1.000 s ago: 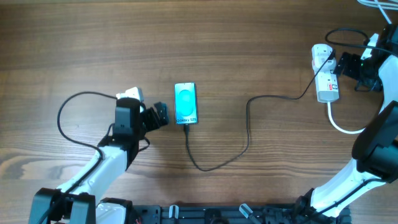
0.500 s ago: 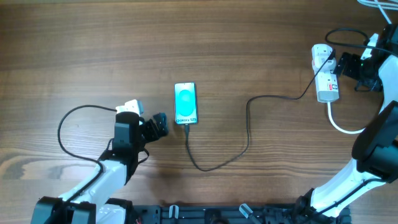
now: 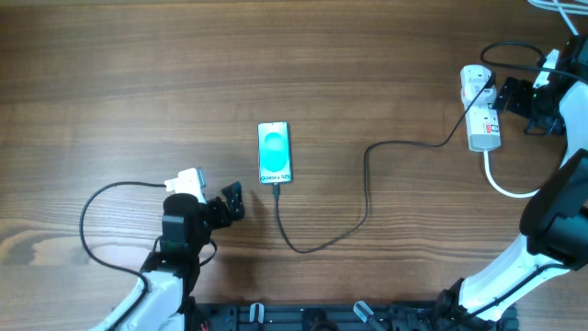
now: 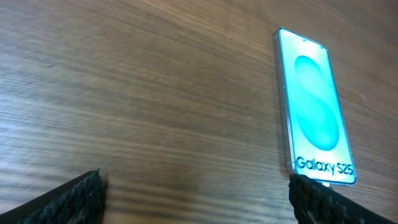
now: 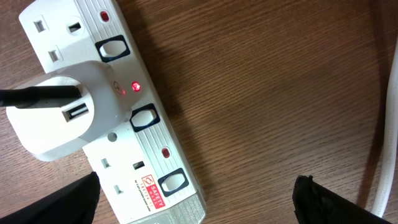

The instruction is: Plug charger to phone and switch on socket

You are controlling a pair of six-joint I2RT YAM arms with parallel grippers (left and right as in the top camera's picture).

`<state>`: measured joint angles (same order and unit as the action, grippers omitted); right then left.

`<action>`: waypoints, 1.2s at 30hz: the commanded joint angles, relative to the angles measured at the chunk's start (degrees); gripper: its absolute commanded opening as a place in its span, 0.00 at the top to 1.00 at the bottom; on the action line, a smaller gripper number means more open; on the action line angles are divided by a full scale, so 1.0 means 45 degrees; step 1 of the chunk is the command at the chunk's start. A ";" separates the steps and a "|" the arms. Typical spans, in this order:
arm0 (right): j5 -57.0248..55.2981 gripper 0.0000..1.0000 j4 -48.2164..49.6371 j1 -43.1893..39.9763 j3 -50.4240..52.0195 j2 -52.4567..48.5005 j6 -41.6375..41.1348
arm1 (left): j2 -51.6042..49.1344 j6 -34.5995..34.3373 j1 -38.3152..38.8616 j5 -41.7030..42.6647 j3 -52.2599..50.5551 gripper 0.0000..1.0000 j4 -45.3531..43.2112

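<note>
Phone, just one, lies in the middle, screen glowing, with the single black charger cable meeting its near end. One white power strip sits far right, one red lamp lit. Two grippers, left gripper and right gripper, both gape empty.

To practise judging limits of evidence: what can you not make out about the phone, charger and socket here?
- Tip of the charger at the phone: too small overhead; in the left wrist view a finger of the left claw covers the phone's end.
- Socket: lower end cut off by the right wrist view's bottom edge.
- White cable: vanishes behind the right arm overhead.
</note>
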<state>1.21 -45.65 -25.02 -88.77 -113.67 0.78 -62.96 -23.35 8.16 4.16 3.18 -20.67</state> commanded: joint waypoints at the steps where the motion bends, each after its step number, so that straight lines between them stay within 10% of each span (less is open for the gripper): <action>1: -0.0126 0.00 0.0044 -0.0019 -0.0117 0.0306 0.0160 | 0.0699 -0.0199 -0.0704 -0.0189 -0.0646 0.00 0.1632; 9: -0.0126 0.00 0.0044 -0.0019 -0.0117 0.0306 0.0160 | 0.5673 0.0578 -0.1583 -0.0568 -0.0641 0.00 0.5600; 24: -0.0126 0.00 0.0044 -0.0019 -0.0117 0.0306 0.0160 | 1.1385 0.1953 -0.2021 -0.0563 -0.0636 0.00 0.5615; 36: -0.0126 0.00 0.0044 -0.0019 -0.0117 0.0306 0.0160 | 1.3959 0.6567 -0.2045 -0.0646 -0.0636 0.00 0.5615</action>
<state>1.21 -45.60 -25.02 -88.77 -113.67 0.78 -0.80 -2.13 -0.51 2.13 0.80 4.38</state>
